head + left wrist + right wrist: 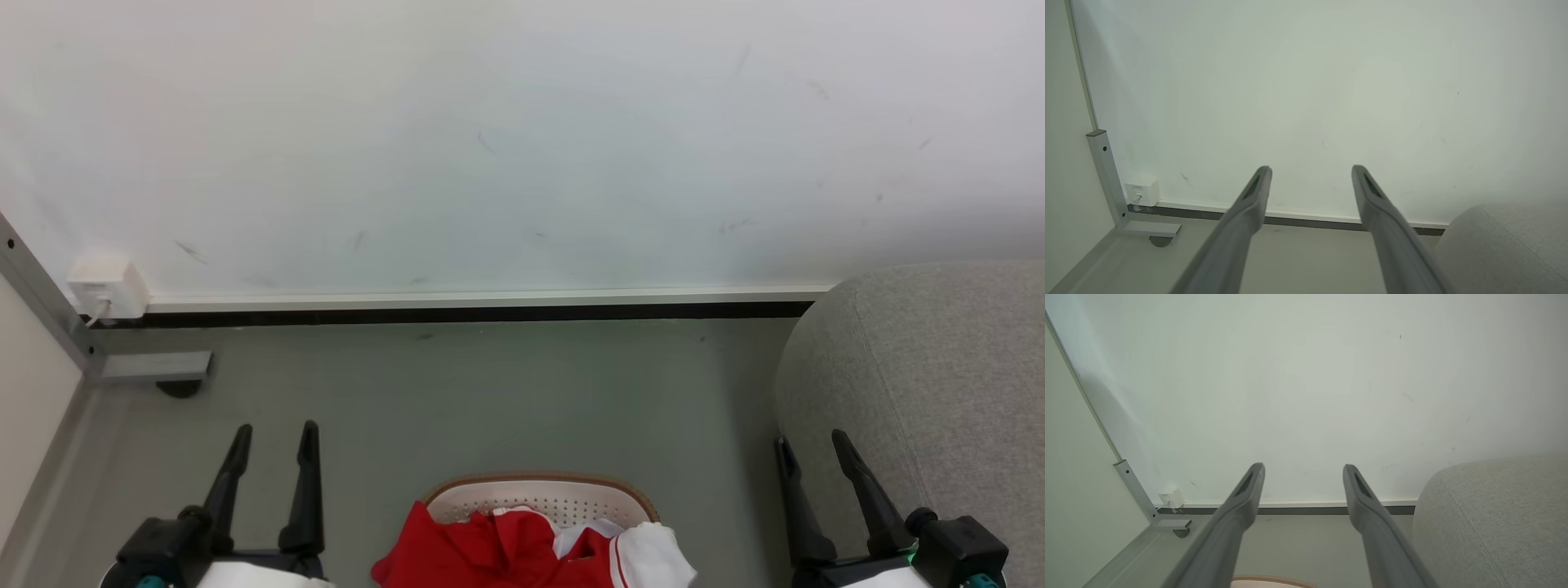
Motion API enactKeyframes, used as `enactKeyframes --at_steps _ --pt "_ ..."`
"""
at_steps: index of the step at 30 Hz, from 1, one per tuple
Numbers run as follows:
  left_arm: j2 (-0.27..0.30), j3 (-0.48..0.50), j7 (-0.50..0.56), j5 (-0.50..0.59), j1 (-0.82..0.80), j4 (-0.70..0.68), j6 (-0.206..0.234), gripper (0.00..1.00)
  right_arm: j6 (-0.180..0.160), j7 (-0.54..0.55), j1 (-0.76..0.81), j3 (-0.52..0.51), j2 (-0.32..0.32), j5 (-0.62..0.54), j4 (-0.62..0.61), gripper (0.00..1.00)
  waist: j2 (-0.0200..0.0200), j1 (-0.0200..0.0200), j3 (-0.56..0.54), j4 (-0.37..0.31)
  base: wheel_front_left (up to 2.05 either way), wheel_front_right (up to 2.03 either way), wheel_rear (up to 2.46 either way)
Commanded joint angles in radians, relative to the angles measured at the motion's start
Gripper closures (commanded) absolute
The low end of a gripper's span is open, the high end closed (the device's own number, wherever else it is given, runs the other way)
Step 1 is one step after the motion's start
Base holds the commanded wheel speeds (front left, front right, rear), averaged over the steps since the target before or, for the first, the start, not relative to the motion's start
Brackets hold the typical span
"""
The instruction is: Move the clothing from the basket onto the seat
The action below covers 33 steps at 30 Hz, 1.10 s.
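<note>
Clothing, one red-and-white heap, lay in one basket between two hands; left hand and right hand were both spread apart and empty, one seat beside the right.

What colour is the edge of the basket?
Brown, around the cream basket with little holes; the head view shows it best.

- basket on the floor, between left gripper and right gripper, set back below their fingertips
- clothing heaped in the basket
- seat just right of the right gripper, reaching ahead of it to the wall
- wall ahead of both grippers, bare floor between
- wall box ahead-left of the left gripper, at the wall's foot, frame leg beside it
</note>
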Motion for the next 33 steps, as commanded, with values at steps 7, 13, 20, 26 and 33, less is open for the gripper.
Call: enactKeyframes --at_steps 7,13,20,26,33 --pt "-0.004 0.009 -0.019 0.050 0.003 -0.006 -0.008 0.00 -0.002 -0.020 0.006 0.006 -0.001 -0.045 -0.008 0.00 0.0000 0.0000 0.000 0.001 0.00 0.00 0.00" --pt "-0.008 0.008 -0.025 0.049 -0.002 -0.006 -0.013 0.00 -0.002 -0.028 0.010 0.007 -0.002 -0.062 -0.007 0.00 0.0000 0.0000 0.000 0.002 0.00 0.00 0.00" --pt "-0.010 0.007 -0.025 0.048 -0.007 0.002 -0.016 0.00 -0.002 -0.029 0.004 0.006 -0.001 -0.057 -0.004 0.00 0.0000 0.0000 0.004 -0.001 0.00 0.00 0.00" --pt "-0.011 0.005 -0.025 0.053 -0.006 0.004 -0.019 0.00 -0.002 -0.028 0.001 0.006 -0.001 -0.056 -0.001 0.00 0.0000 0.0000 0.004 -0.003 0.00 0.00 0.00" --pt "-0.011 0.002 -0.025 0.052 -0.002 0.000 -0.022 0.00 -0.002 -0.028 -0.002 0.006 -0.001 -0.056 0.001 0.00 0.0000 0.0000 0.004 -0.009 0.00 0.00 0.00"
